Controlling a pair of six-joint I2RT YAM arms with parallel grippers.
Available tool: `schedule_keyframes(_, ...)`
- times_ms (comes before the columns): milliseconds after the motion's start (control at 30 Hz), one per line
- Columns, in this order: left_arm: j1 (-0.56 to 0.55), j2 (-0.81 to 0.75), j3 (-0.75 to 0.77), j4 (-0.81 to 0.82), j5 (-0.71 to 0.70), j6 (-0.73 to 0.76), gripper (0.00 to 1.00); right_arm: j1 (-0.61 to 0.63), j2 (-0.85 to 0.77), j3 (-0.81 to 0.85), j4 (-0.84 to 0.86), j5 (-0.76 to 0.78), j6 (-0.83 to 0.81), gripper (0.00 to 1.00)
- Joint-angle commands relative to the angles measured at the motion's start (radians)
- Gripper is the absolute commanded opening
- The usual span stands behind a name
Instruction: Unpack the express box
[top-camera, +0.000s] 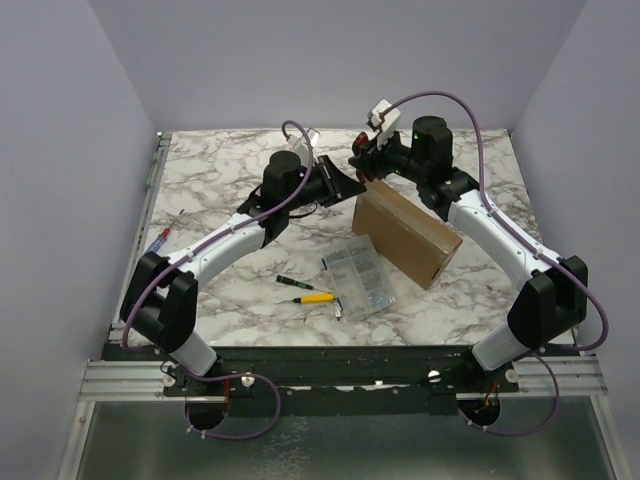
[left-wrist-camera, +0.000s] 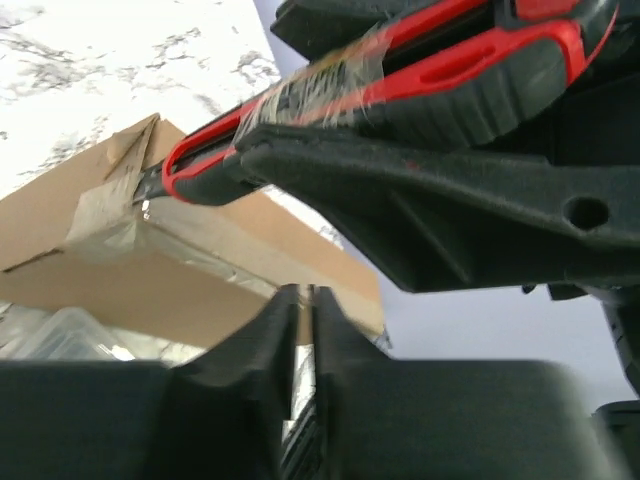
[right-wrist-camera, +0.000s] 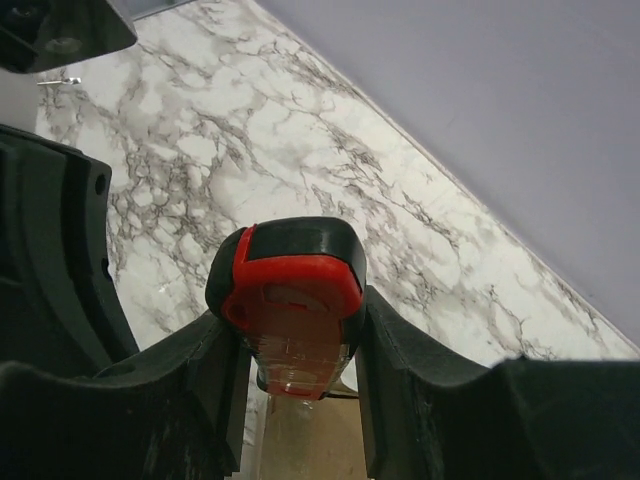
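Right pincer (right-wrist-camera: 300, 372) clamping knife (right-wrist-camera: 295, 285), tip at express box (left-wrist-camera: 150, 285), left pincer (left-wrist-camera: 301, 298) slightly parted, empty

1 express box (top-camera: 405, 233) of brown cardboard. 1 clear compartment case (top-camera: 358, 280). 1 red-and-black utility knife (right-wrist-camera: 295, 290). 2 small screwdriver-like tools: 1 yellow-handled tool (top-camera: 316, 297) and 1 green-and-black tool (top-camera: 292, 282). 1 thin red-and-blue stick (top-camera: 160, 241), too small to identify. 2 robot arms: 1 left arm (top-camera: 220, 240), 1 right arm (top-camera: 495, 235).
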Motion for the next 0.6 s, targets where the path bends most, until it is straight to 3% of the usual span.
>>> schedule_keyframes(0, 0.005, 0.083, 0.025, 0.126, 0.035, -0.130, 0.03, 0.007, -0.011, 0.019, 0.078, -0.005, 0.058, 0.00)
schedule_keyframes(200, -0.012, 0.187, 0.051, 0.200, 0.017, -0.208, 0.00, 0.020, -0.025, 0.014, 0.092, 0.014, 0.076, 0.00)
schedule_keyframes(333, -0.023, 0.204, 0.044, 0.215, -0.070, -0.219, 0.00, 0.038, -0.035, 0.002, 0.083, 0.031, 0.073, 0.00)
schedule_keyframes(567, -0.028, 0.217, 0.023, 0.082, -0.188, -0.182, 0.00, 0.041, -0.081, 0.077, 0.045, 0.066, 0.096, 0.00)
